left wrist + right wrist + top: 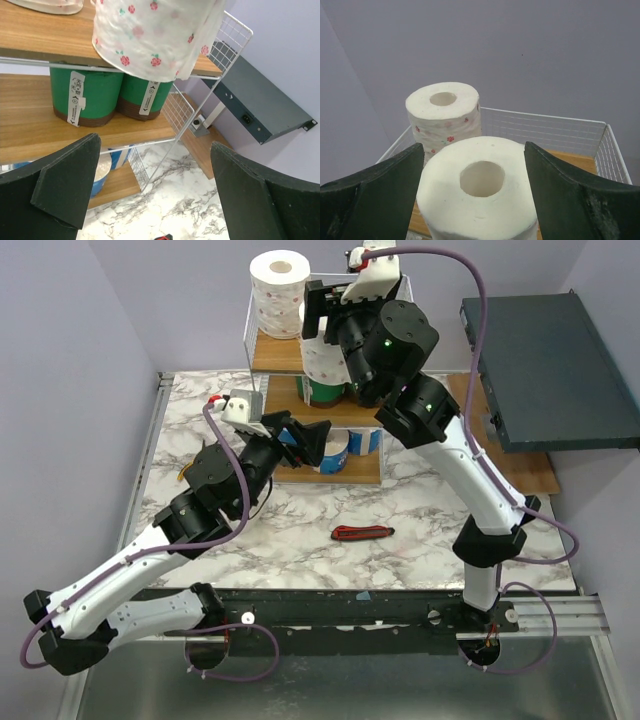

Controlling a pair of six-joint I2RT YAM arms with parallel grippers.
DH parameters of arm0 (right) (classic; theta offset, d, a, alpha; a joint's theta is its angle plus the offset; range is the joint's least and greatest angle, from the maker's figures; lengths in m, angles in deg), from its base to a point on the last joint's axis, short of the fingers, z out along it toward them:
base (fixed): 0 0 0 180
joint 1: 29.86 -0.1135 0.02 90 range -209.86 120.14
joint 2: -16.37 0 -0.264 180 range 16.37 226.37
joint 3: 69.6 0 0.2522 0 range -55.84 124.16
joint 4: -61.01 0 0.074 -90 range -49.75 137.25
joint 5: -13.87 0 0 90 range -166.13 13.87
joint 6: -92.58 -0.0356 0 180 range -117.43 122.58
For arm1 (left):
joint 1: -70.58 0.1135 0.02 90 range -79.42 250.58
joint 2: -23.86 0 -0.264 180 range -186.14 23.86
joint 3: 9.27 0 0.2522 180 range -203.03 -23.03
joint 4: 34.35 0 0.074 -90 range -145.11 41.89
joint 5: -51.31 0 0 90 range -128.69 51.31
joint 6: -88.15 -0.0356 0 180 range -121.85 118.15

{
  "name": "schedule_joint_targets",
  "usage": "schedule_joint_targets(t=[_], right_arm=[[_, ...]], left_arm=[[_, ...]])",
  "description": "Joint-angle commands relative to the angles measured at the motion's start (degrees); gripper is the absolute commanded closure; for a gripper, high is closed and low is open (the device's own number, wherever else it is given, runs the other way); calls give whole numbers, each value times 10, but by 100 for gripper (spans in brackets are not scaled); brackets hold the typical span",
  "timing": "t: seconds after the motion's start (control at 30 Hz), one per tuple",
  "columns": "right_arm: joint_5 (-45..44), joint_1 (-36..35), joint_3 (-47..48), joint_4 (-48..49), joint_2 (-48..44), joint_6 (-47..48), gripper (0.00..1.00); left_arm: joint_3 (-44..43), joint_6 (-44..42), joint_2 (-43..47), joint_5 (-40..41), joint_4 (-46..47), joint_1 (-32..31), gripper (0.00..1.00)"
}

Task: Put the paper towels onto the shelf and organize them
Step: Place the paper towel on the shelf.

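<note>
The white wire-frame shelf with three light-brown wooden tiers [272, 353] stands at the far side of the marble-patterned worktop [420, 540] and holds every paper towel in view. On its top tier two white paper-towel rolls with small red-pink dots stand upright with their hollow cores up: the rear roll [279, 292] toward the back left, and the front roll [322, 360] at the front edge. The right gripper [322, 312] hangs over the front roll, its jaws spread wide with one dark finger [380, 192] on each side, close beside the roll's flanks. The roll rests on the tier, and the rear roll shows just beyond it inside the wire rim. On the middle tier two green-wrapped rolls [85, 97] stand side by side, touching, each with a white label strip. On the bottom tier are blue-wrapped rolls [365, 442], partly hidden behind the left gripper [303, 437]. That gripper hovers in front of the shelf's lower tiers with its jaws spread wide and nothing between them. A red-and-black utility knife [362, 533] lies on the worktop in front of the shelf, well apart from it. A dark grey-green flat slab [550, 370] sits to the right of the shelf.
</note>
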Motion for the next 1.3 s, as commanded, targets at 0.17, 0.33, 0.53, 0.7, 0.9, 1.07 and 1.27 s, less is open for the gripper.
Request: schedule_joint_targets(t=[0.17, 0.33, 0.53, 0.7, 0.9, 1.07, 1.27], right_arm=[[61, 1, -69, 25, -88, -58, 16], [78, -9, -175, 29, -173, -86, 17], [121, -31, -259, -1, -234, -134, 45], [177, -47, -330, 0, -252, -161, 72], [201, -57, -360, 18, -215, -168, 82], [170, -56, -383, 67, -184, -154, 83], [47, -56, -397, 133, -148, -121, 84]], left_arm=[[-26, -14, 6, -24, 11, 16, 5], [0, -10, 42, -15, -11, 21, 5], [53, -10, 121, 19, -43, 28, 5], [99, -9, 196, 61, -88, 31, 5], [154, 6, 296, 127, -161, 32, 5], [192, 34, 369, 165, -223, 32, 5], [213, 60, 420, 186, -270, 32, 5]])
